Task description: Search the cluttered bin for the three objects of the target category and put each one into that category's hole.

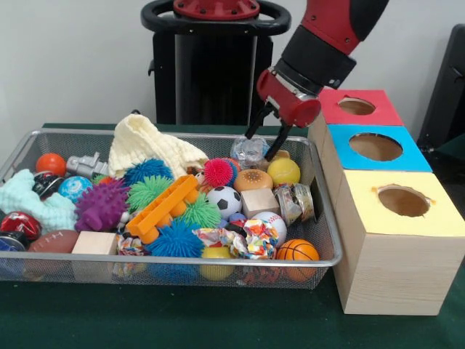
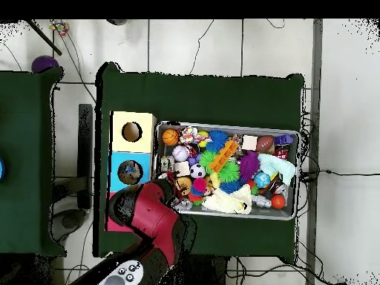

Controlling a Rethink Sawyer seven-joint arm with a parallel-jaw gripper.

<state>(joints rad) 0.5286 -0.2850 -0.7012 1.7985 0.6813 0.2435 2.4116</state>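
Green cloth covers the table [image 1: 218, 320], which carries one wire-mesh bin [image 1: 320, 218] and, beside the bin, one row of three wooden boxes, each with a single round hole on top.

We count one red-topped box [image 1: 385, 115], one blue-topped box [image 1: 414, 156] and one yellow-topped box [image 1: 436, 218]. What lies inside the holes we cannot tell.

We find the red and black arm [image 1: 327, 36] reaching down at a slant over the bin's corner nearest the red-topped box. Its gripper [image 1: 267, 133] hangs just above the clutter there, with the two dark fingers [image 1: 254, 125] apart and nothing between them. In the overhead view the arm [image 2: 152, 215] covers the red-topped box and that same bin corner.

Bin contents, largest first: one cream knitted cloth [image 1: 149, 145] along the far rim; one pale turquoise fuzzy piece [image 1: 33, 203] at the end far from the boxes; one purple spiky ball [image 1: 100, 206]; two blue spiky balls [image 1: 147, 171]; two green spiky balls [image 1: 145, 191]; one orange plastic block [image 1: 161, 207]; two plain wooden cubes [image 1: 259, 201]. Smaller balls: one soccer ball [image 1: 224, 200], two yellow balls [image 1: 283, 171], one basketball [image 1: 297, 251] at the near corner by the yellow-topped box, one baseball [image 1: 275, 222], one pink spiky ball [image 1: 217, 172] and one small orange ball [image 1: 51, 163].

Which category is the target we cannot tell; every item counted lies in the bin.
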